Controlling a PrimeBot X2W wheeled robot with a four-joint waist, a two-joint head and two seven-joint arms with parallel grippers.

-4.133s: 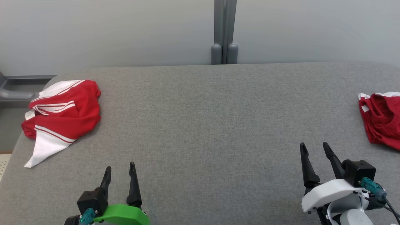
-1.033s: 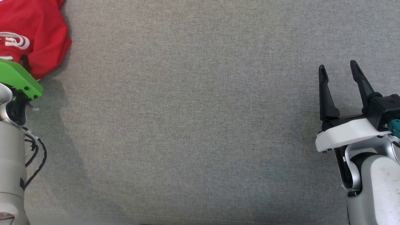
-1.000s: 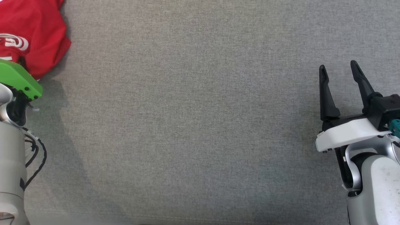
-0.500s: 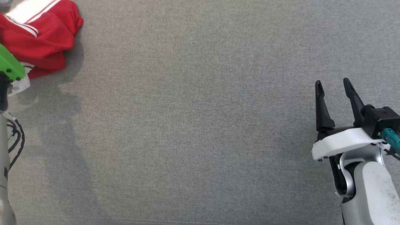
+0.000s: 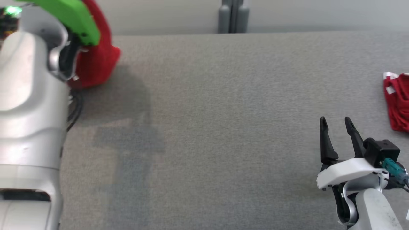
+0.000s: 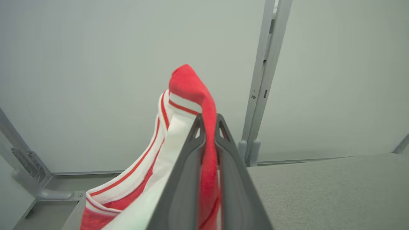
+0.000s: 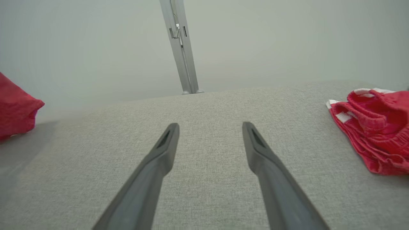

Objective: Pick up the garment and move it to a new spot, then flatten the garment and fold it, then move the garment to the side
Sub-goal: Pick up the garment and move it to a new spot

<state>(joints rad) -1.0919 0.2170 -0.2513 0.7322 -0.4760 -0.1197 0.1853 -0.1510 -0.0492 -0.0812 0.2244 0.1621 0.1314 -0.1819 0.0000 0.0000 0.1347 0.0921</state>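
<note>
We see the left gripper (image 6: 209, 121) raised in the upper left of the head view, under its green cover (image 5: 70, 19), above the pale forearm (image 5: 28, 111). In the left wrist view its jaws are clamped together on a fold of the garment (image 6: 188, 83), a red piece with white bands that pokes above the fingertips and hangs down to the lower left. In the head view the garment's red bulk (image 5: 99, 60) hangs at the far left end of the grey bench (image 5: 223, 111). We cannot tell whether its lower end touches the cloth.

The right gripper (image 5: 335, 120) sits at the lower right, low over the bench, its 2 jaws apart and holding nothing. A second red garment (image 5: 397, 102) lies crumpled at the right edge, near this gripper but apart from it.
</note>
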